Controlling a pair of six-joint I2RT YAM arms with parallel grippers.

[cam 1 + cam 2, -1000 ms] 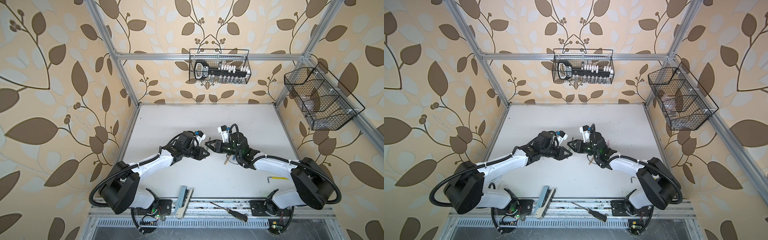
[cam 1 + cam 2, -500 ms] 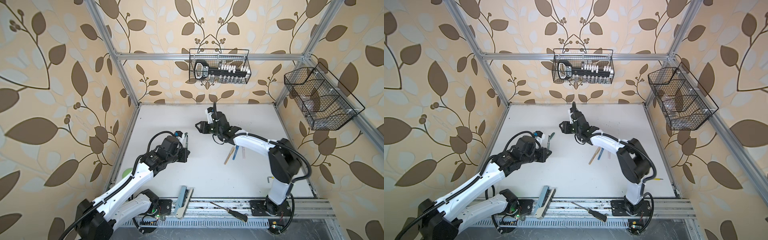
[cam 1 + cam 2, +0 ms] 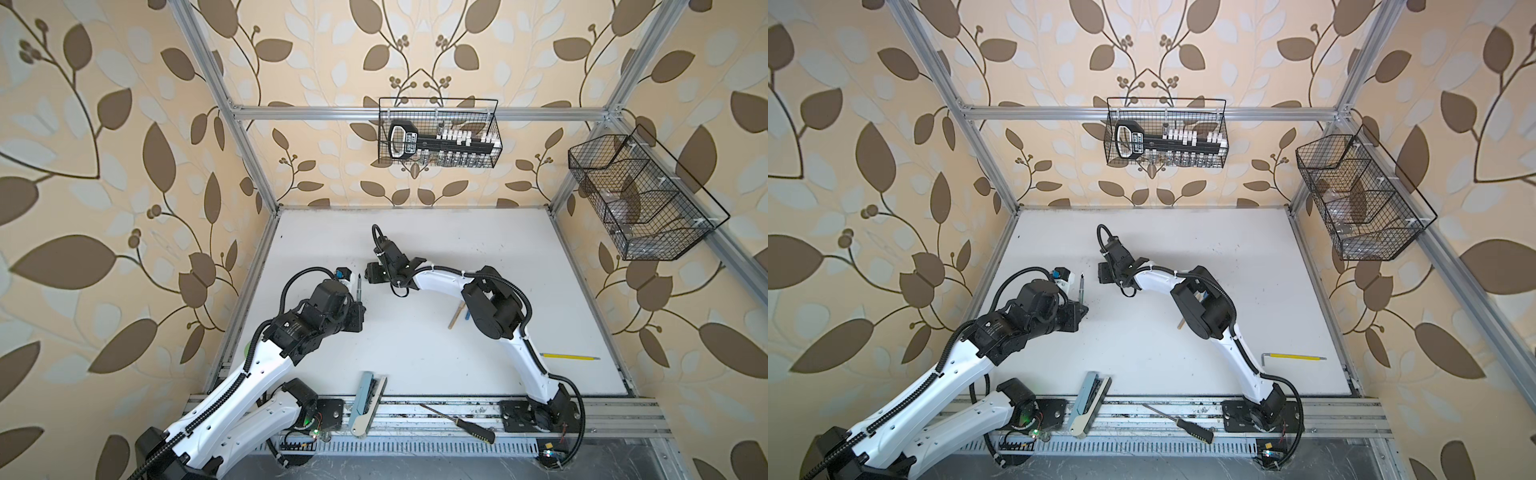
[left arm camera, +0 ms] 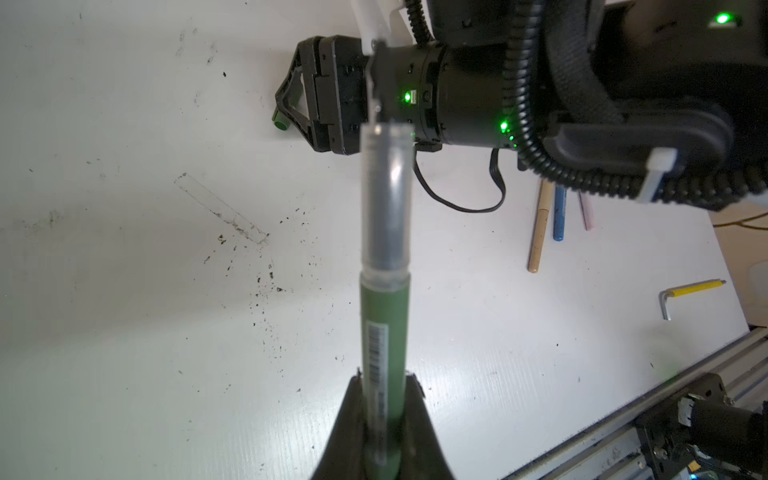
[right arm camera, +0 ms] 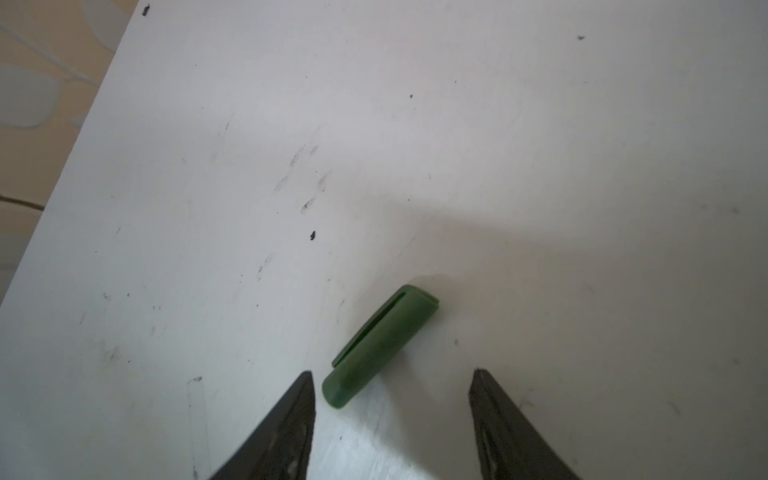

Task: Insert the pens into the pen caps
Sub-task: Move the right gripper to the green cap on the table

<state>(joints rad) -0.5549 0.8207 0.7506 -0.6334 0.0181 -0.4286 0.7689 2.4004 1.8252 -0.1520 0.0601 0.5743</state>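
Clearly, the dark green pen (image 4: 382, 328) is a light and stiff thing. Its plastic barrel is smooth, so it can slip or turn between the pads if it is pinched too near one end. I judge that the good place to hold it is the rear half of the barrel, because then the clear front section and the tip are free for the cap.

The dark green cap (image 5: 380, 349) is short, round and light. It lies flat on the table (image 5: 540, 124) and may roll, so I would take it across its middle and leave its mouth uncovered. Which end is the mouth I cannot tell.

The left gripper (image 4: 382, 386) is pressed together on the rear part of the barrel. In both top views it is at about 9 o'clock from the table's middle, and the pen points from it toward 12 o'clock.

The right gripper (image 5: 392, 372) is spread wide and holds nothing. Its jaws stand on each side of one end of the cap, one tip just beside it, not clearly touching. In a top view it is at about 1 o'clock from the left gripper, near it, and it hides the cap.

The tan pen (image 4: 540, 232), blue pen (image 4: 559, 216) and pink pen (image 4: 586, 212) lie together near the table's middle.
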